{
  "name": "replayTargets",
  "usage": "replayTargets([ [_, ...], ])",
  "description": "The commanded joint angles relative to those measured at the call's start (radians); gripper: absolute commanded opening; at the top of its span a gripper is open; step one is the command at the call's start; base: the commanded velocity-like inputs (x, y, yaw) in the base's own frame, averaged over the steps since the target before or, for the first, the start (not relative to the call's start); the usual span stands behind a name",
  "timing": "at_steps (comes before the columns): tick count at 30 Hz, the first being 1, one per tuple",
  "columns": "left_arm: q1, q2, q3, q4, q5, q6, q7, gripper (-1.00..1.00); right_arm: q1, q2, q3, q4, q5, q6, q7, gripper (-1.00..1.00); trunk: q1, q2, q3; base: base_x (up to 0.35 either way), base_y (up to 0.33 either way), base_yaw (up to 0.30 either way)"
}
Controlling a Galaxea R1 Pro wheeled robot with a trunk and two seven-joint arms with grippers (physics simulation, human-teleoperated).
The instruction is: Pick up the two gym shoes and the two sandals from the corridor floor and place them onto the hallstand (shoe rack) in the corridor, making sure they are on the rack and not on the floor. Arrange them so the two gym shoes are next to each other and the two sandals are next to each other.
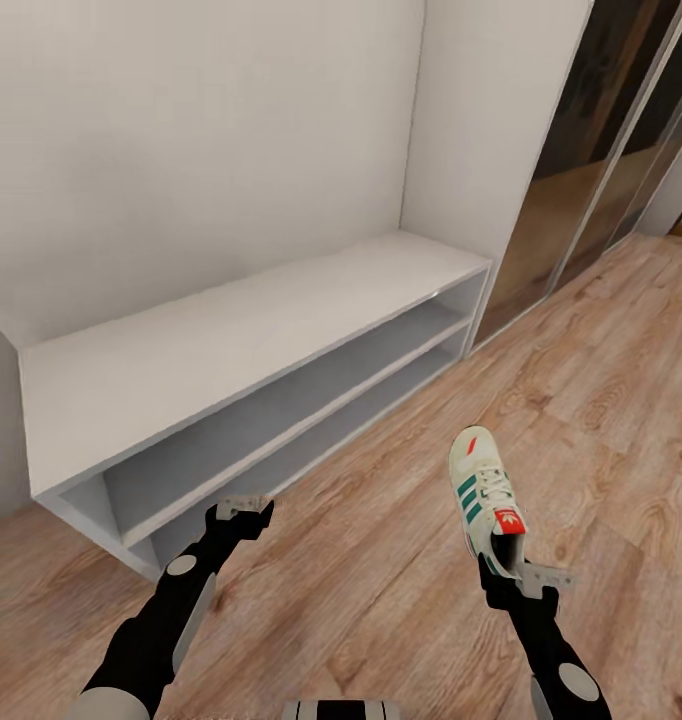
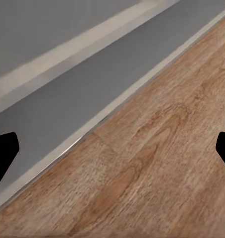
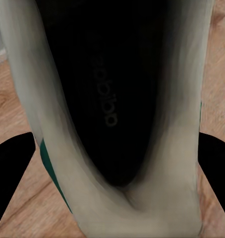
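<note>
Nearest you, the right fingers [image 1: 513, 572] pinch one gym shoe [image 1: 484, 492] by its heel, toe up, above the corridor floor [image 1: 581, 400]. Your left fingers [image 1: 243, 508] are spread, holding nothing, just beside the hallstand [image 1: 231, 340], whose top and two open tiers meet white walls [image 1: 181, 130].

You have a cream-white gym shoe [image 1: 484, 492] at the lower right of the head view, with teal-green side stripes and red-orange patches at toe and tongue; in the right wrist view its lining [image 3: 110, 89] looks near-black. The floor [image 1: 601, 400] is light brown wood-grain planks. Across the middle left, the hallstand [image 1: 231, 340] is pale grey-white on top, its shelves a darker grey. Your right claw [image 1: 516, 575] and left claw [image 1: 243, 512] are black with pale grey fittings. At upper right, the sliding doors [image 1: 601, 130] show glossy dark brown.
</note>
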Motion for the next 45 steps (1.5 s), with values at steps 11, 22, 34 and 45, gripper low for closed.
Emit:
replayTargets([
  [11, 0.000, -0.001, 0.000, -0.001, 0.001, 0.006, -0.004, 1.00, 0.000, 0.000, 0.000, 0.000, 0.001, -0.003, -0.001, -1.00, -0.035, 0.063, 0.040, 0.000, 0.000, 0.231],
  [22, 0.000, -0.001, 0.000, -0.001, 0.001, 0.005, -0.004, 1.00, 0.000, 0.000, 0.000, 0.000, 0.001, -0.003, -0.001, -1.00, -0.054, 0.098, 0.069, 0.000, 0.000, 0.208],
  [34, 0.000, -0.001, -0.002, -0.001, 0.001, 0.004, -0.004, 1.00, 0.000, 0.000, -0.001, 0.000, 0.001, -0.003, -0.001, -1.00, -0.054, 0.098, 0.086, -0.167, 0.000, 0.148],
  [45, 0.000, -0.001, -0.002, -0.001, 0.001, 0.005, -0.003, 1.00, 0.000, 0.000, -0.002, 0.000, 0.001, -0.003, -0.001, -1.00, -0.054, 0.098, 0.103, -0.248, 0.000, 0.115],
])
